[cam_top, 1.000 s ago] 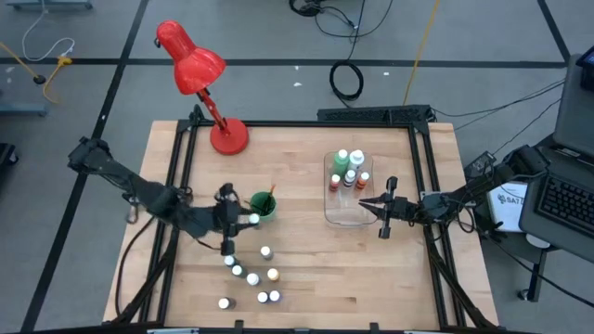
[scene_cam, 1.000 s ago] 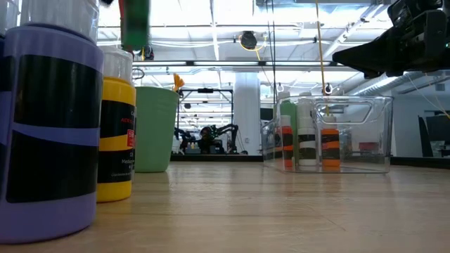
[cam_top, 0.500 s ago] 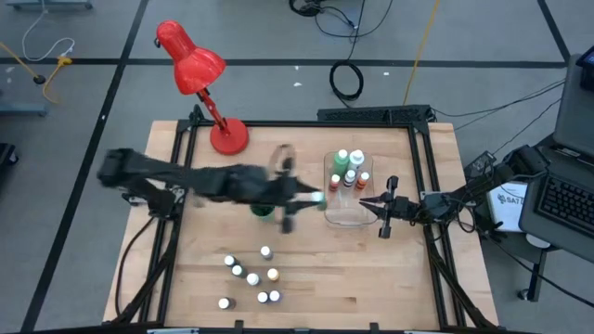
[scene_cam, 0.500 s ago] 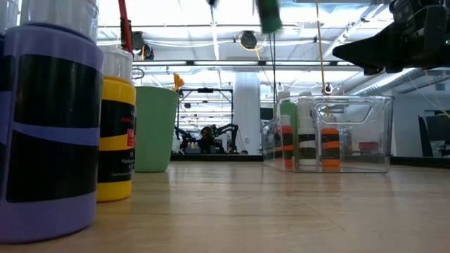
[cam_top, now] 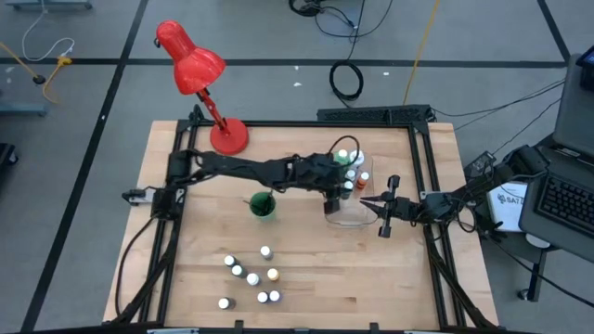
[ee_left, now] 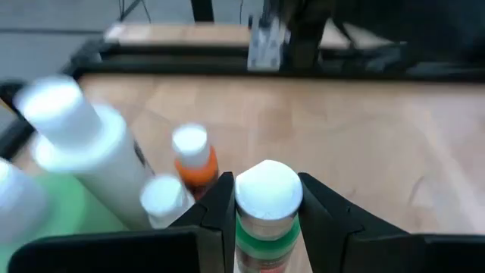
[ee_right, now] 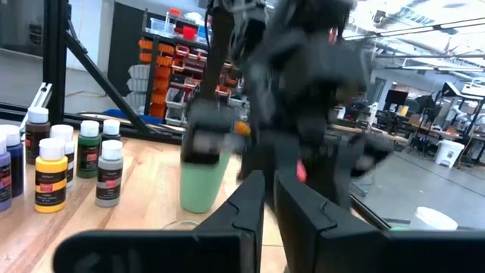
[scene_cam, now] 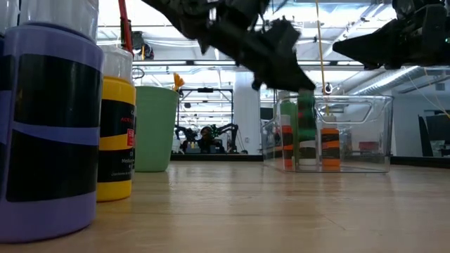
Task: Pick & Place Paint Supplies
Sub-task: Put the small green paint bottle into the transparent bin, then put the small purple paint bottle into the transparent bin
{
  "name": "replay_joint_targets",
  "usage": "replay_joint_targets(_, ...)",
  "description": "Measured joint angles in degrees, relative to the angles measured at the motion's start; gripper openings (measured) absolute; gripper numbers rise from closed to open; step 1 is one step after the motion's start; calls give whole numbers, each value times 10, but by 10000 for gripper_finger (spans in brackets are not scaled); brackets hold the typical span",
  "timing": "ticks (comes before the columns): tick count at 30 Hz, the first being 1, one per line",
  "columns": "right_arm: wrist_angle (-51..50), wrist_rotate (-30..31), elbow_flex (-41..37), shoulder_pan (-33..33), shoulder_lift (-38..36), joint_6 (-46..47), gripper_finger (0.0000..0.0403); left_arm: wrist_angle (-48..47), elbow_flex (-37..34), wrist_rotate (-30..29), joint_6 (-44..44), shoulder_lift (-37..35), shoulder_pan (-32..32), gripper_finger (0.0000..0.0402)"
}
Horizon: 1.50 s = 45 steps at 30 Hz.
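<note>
**Left arm holds a green bottle over the clear tray**

Taking the clear tray (cam_top: 345, 215) as landmark: well to its left, near the table's front edge, eight small white-capped bottles (cam_top: 251, 276) stand scattered. Closer to the tray's left sits the green cup (cam_top: 263, 206) with a brush (cam_top: 270, 196) in it. The left gripper (ee_left: 267, 199) reaches across to the tray's left end, its fingers clamped on a white-capped green bottle (ee_left: 266, 205) held over the tray. Inside the tray, at its far end, several bottles (cam_top: 351, 167) stand together. Just right of the tray the right gripper (cam_top: 376, 206) hovers, fingers nearly together and empty.
</note>
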Motion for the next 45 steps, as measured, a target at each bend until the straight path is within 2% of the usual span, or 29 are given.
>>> replay_joint_targets(10,-2,0,0,0,0,13,29,17,-2,-1,-7,57,3,98)
replay_joint_targets(18,-4,0,0,0,0,13,29,45,-2,-5,-4,72,3,98)
replay_joint_targets(22,-6,0,0,0,0,13,29,34,-2,-8,-38,72,3,99)
replay_joint_targets(24,-8,0,0,0,0,13,29,30,-2,-8,-43,72,3,118)
replay_joint_targets(31,-13,0,0,0,0,17,29,18,-3,-5,-35,74,2,258)
replay_joint_targets(36,-13,0,0,0,0,17,29,-6,-3,-17,8,54,2,332)
replay_joint_targets(41,-16,-1,0,0,0,25,29,-114,-3,-38,10,-7,-1,366)
replay_joint_targets(45,-24,0,0,0,0,30,29,-261,-3,-44,-3,-111,-27,360)
